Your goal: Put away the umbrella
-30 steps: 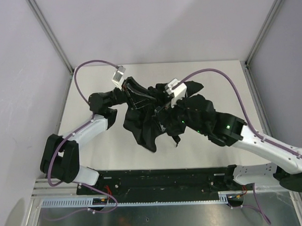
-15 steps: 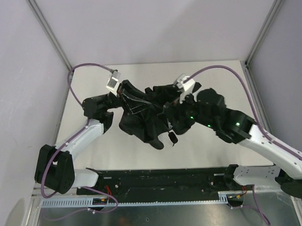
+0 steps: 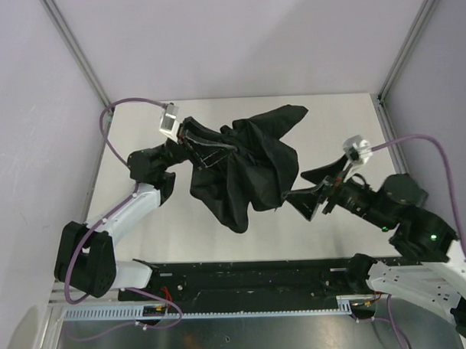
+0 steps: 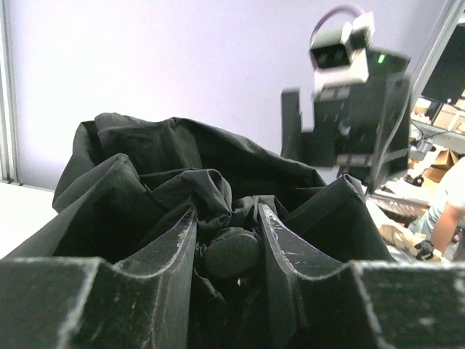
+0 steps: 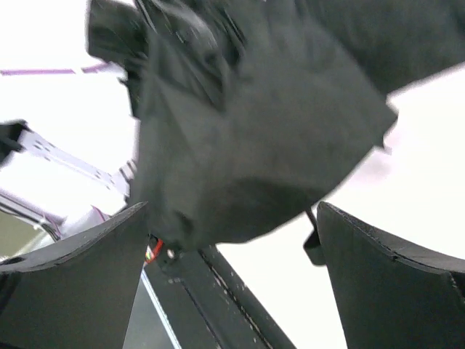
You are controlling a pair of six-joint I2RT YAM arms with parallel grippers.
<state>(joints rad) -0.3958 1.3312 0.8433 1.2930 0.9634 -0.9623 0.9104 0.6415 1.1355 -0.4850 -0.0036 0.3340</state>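
Right gripper [image 3: 296, 185]: jaws wide apart, empty, pulled back from the matte black fabric compact umbrella [image 3: 248, 162] it crowded a second ago. Umbrella hangs bunched over the pale table [image 3: 181, 230], left gripper [image 4: 227, 240] clamped on its folds. Probably a regrasp next; folding unfinished.

Over the top camera, the umbrella [image 3: 248, 162] reads plain matte black to me, no print, with the left gripper's pale finger edges showing near its left end. The left arm [image 3: 135, 208] and right arm [image 3: 405, 279] are white along the links and black at the joints. The left gripper [image 3: 193, 141] and right gripper [image 3: 297, 186] are black too. Through the left wrist camera I see grey-white scuffs on the black fingers [image 4: 178, 243]. The cables [image 3: 117, 109] are purple, the table [image 3: 166, 223] off-white, the walls [image 3: 251, 44] pale lilac. A green light [image 3: 432, 239] glows on the right arm.
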